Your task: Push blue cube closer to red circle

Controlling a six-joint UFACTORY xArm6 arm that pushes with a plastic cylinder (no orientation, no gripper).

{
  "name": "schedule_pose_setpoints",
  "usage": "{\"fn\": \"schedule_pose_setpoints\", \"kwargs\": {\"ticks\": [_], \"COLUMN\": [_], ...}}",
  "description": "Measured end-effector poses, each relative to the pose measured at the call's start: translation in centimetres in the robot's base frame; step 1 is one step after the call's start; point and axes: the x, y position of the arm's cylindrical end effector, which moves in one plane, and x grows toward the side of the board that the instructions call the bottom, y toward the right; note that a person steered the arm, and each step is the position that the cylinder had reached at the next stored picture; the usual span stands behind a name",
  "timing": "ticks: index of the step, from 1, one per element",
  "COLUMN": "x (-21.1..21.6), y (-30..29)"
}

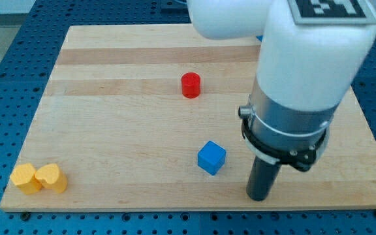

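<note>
The blue cube [211, 157] lies on the wooden board [123, 130], below the middle and a little to the view's right. The red circle [190, 85], a short red cylinder, stands above it toward the view's top, well apart from it. My tip [260, 196] is at the lower end of the dark rod, to the view's right of the blue cube and slightly lower, with a clear gap between them. The white arm body covers the board's upper right.
A yellow hexagon-like block [25, 177] and a yellow heart block [51, 177] sit touching at the board's lower left corner. The board's bottom edge runs just below my tip. A blue perforated table surrounds the board.
</note>
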Motion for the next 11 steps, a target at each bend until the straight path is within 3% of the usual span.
{"fn": "schedule_pose_setpoints", "kwargs": {"ticks": [1,4,6,7,8,9,11], "x": [-0.2,-7.3,-14.8,-15.7,-10.5,-7.7,-13.5], "y": [-2.4,-7.9,-9.2,-9.5,-8.3,-12.2,-14.4]}}
